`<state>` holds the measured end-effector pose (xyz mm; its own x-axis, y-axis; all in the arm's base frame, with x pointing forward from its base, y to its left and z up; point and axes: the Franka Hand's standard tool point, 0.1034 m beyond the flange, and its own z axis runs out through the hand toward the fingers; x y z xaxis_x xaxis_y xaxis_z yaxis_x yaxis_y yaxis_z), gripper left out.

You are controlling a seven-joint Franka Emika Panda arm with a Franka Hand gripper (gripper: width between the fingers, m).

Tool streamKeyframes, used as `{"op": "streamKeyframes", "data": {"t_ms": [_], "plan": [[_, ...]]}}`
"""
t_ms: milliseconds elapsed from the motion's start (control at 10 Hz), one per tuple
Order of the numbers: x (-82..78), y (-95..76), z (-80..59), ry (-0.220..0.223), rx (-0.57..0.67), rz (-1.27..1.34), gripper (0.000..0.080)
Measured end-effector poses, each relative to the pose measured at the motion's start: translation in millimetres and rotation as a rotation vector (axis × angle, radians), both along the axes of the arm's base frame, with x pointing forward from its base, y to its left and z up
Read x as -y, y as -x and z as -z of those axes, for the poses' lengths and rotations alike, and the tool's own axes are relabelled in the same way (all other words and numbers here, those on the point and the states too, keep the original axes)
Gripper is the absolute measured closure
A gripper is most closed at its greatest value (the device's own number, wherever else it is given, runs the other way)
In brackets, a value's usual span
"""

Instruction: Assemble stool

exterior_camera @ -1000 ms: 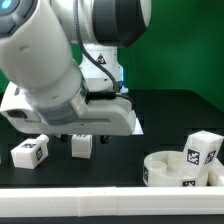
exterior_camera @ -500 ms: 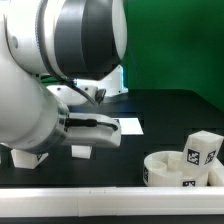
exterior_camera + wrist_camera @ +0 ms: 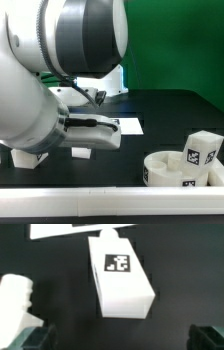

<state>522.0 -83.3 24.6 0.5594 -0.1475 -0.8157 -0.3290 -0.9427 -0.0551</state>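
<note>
In the wrist view a white blocky leg (image 3: 122, 277) lies on the black table with its square tag facing up. My gripper (image 3: 120, 339) hovers above it, open, with the dark fingertips (image 3: 35, 339) wide apart and nothing between them. Part of a second white leg (image 3: 18, 294) shows beside it. In the exterior view the round ring-like seat (image 3: 170, 168) sits at the exterior view's right, with a tagged leg (image 3: 203, 150) leaning at its right side. Two more legs (image 3: 28, 157) (image 3: 82, 152) peek out under the arm, which hides the fingers.
The marker board (image 3: 127, 125) lies flat on the table behind the arm, and its edge shows in the wrist view (image 3: 70, 229). A white rail (image 3: 110, 205) runs along the table's front edge. A green wall stands behind.
Since a second ago the arm has swung over the legs at the exterior view's left and now covers more of them. Over the last half second nothing moved; the jaws stayed open.
</note>
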Motion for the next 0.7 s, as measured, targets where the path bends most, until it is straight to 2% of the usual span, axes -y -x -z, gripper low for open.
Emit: {"op": "streamKeyframes", "data": {"t_ms": [200,400,700], "plan": [[-10.0,15.0,7.0,0.009,-0.013,0.01,0.015],[-21.9,19.0,9.1,0.026,0.005,0.015,0.015],[-19.1,19.6,9.9,0.026,0.004,0.02,0.015]]}}
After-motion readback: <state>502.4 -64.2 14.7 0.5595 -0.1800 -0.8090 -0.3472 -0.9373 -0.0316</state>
